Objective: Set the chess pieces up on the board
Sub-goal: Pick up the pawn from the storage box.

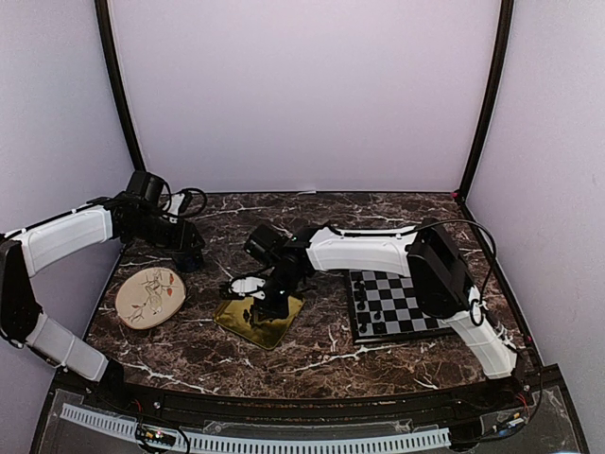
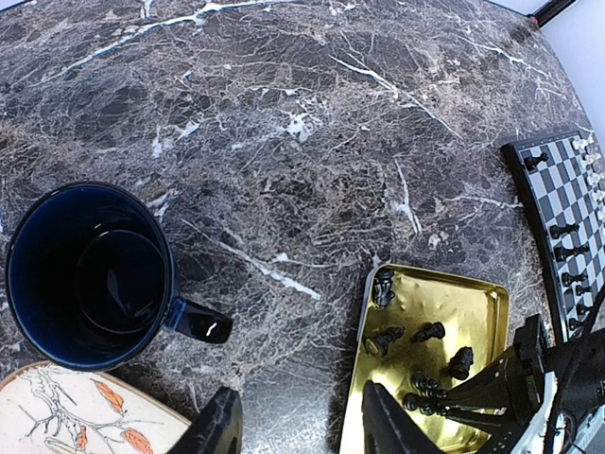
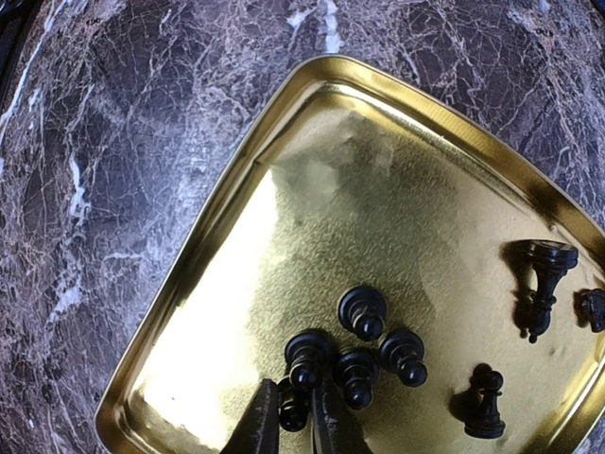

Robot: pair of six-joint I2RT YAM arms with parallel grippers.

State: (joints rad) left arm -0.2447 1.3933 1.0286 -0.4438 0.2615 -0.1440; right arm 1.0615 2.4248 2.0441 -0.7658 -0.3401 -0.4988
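Observation:
Several black chess pieces (image 3: pixel 362 312) lie and stand in a square gold tray (image 3: pixel 284 218). My right gripper (image 3: pixel 295 386) reaches down into the tray's near corner, its fingers (image 3: pixel 331 421) pinched on a small black pawn (image 3: pixel 291 414) at the edge of a cluster of pawns. The board (image 1: pixel 402 301) lies to the right of the tray with several black pieces (image 1: pixel 364 305) on its left side. Black and white pieces on the board (image 2: pixel 567 203) also show in the left wrist view. My left gripper (image 2: pixel 302 424) hangs open over bare table left of the tray (image 2: pixel 463 312), holding nothing.
A dark blue mug (image 2: pixel 85 274) stands on the table at the left, handle toward the tray. A round floral plate (image 1: pixel 149 295) lies at the front left. The right arm (image 1: pixel 364 251) stretches across the marble table (image 1: pixel 331 213) above the board's far edge.

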